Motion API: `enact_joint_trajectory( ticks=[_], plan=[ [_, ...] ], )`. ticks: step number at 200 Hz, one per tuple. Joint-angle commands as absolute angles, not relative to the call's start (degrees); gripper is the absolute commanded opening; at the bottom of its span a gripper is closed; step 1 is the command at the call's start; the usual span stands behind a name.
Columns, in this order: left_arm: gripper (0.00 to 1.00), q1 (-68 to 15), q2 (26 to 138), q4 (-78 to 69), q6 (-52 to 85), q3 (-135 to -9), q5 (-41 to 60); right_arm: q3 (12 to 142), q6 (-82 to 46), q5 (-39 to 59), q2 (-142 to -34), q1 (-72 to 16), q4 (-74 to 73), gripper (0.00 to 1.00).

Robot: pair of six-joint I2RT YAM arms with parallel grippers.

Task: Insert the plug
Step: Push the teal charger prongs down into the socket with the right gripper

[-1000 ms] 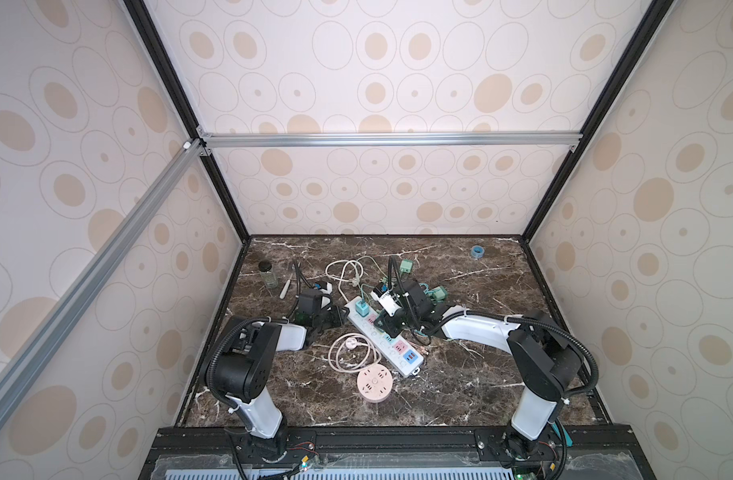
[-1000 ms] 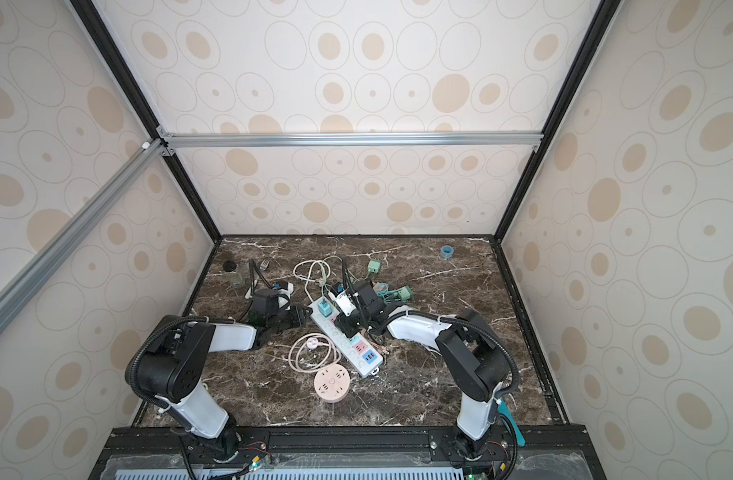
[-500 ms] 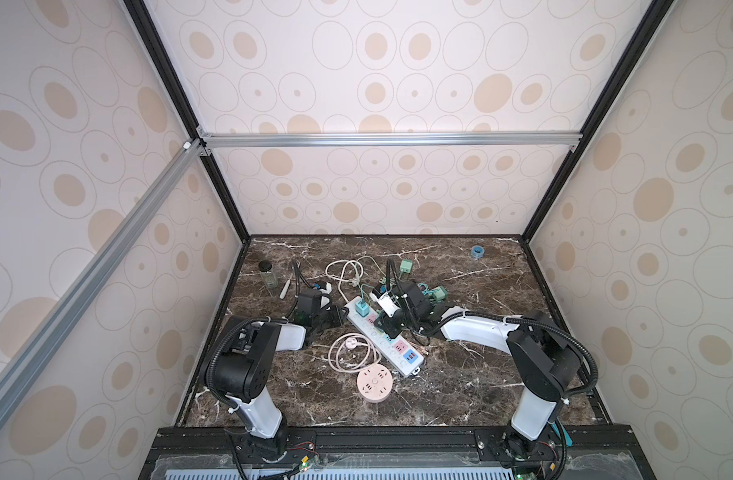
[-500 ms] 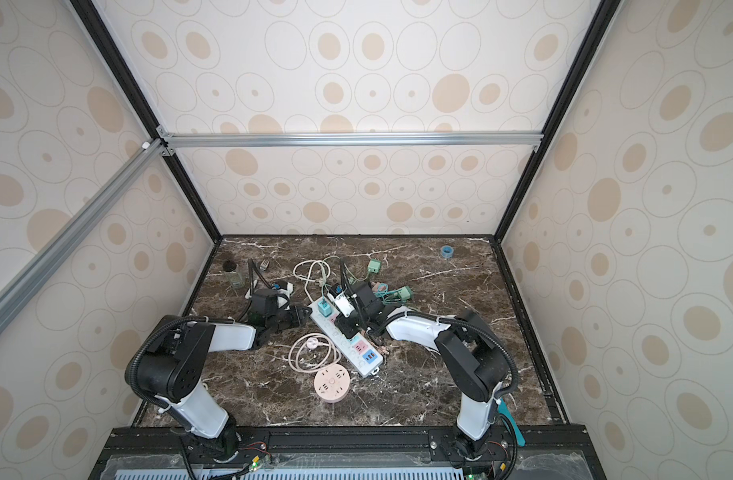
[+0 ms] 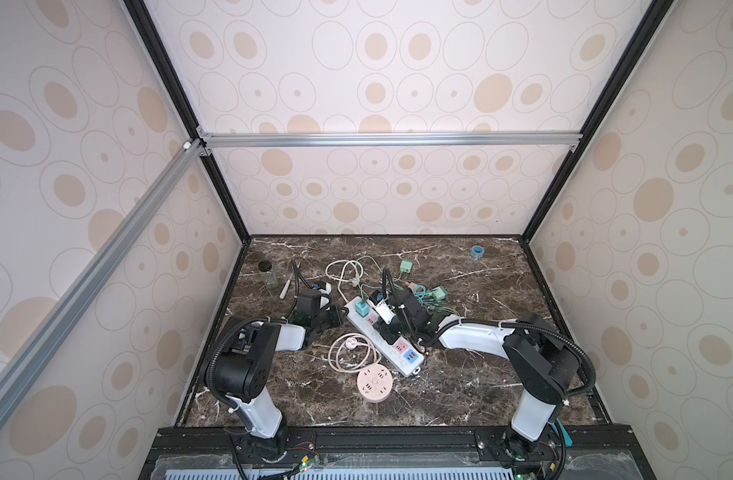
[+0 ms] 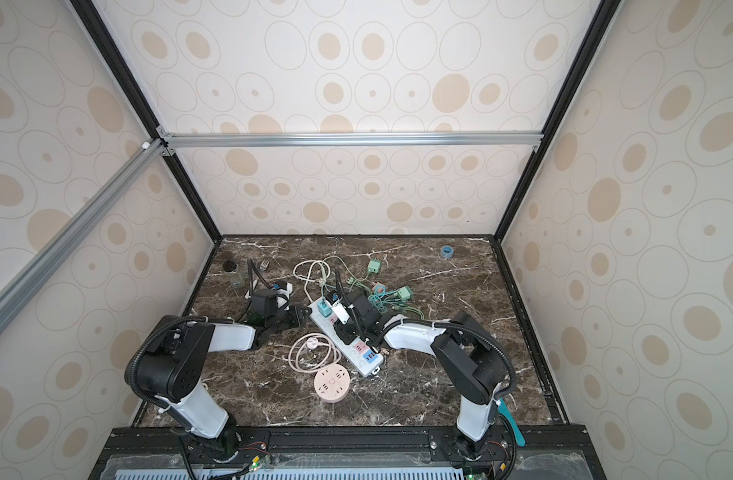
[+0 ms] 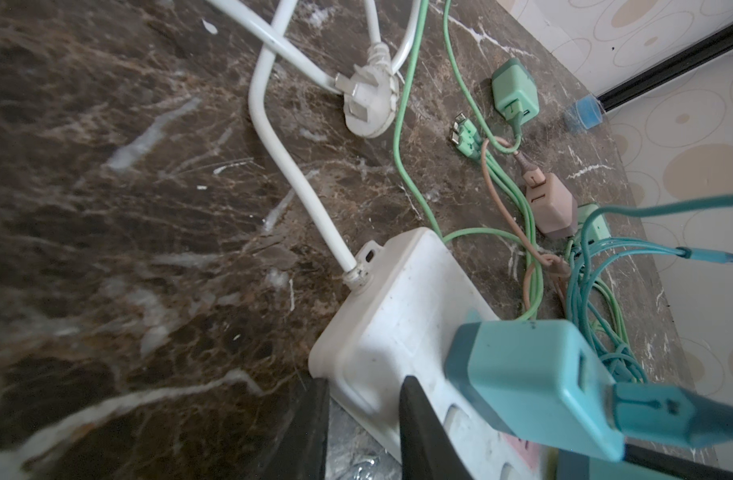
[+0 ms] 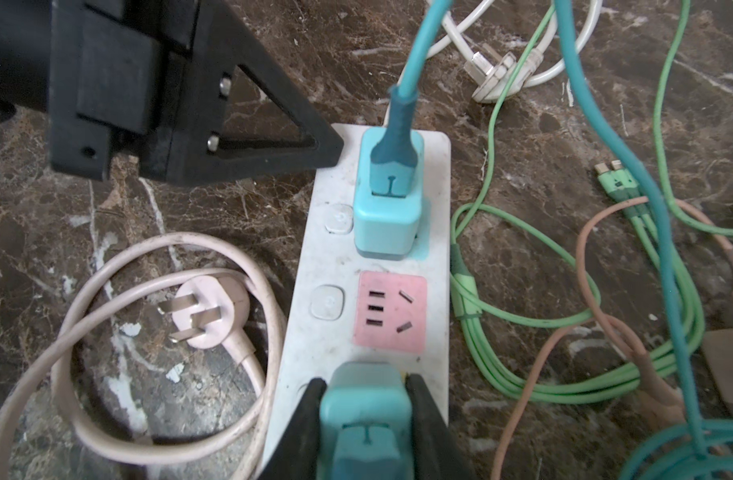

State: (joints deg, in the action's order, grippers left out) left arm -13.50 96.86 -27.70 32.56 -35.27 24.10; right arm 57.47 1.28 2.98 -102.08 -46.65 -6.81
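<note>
my right jaws (image 8: 365, 380) clamp the teal plug (image 8: 367, 411); the power strip (image 8: 335, 266) lies beneath them, its edge pinched between my left jaws (image 7: 362, 380).

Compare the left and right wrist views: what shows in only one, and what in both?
Only the left wrist view shows the light green cube charger and the blue tape roll. Only the right wrist view shows the pale pink three-pin plug, and the right gripper shut on a teal cube charger. Both show the white plastic power strip, the turquoise cube charger plugged into it, and the white three-pin plug.
</note>
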Motion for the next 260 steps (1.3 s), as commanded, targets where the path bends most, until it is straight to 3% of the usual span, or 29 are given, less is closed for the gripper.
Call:
enact_joint_trajectory(
  ticks=[1, 186, 260],
  plan=[
    [0.29, -12.9, 96.8, -27.5, 32.4, -34.7, 24.1, 55.0, 1.5, 2.6, -104.3, -47.5, -2.9, 0.02],
    [0.29, -12.5, 93.8, -26.3, 32.3, -34.1, 24.6, 51.7, -0.1, 0.7, -111.3, -49.0, -3.3, 0.01],
    [0.32, -11.8, 87.9, -25.8, 33.3, -32.9, 26.4, 55.3, 0.5, 0.7, -105.9, -49.5, 2.0, 0.15]
  ],
)
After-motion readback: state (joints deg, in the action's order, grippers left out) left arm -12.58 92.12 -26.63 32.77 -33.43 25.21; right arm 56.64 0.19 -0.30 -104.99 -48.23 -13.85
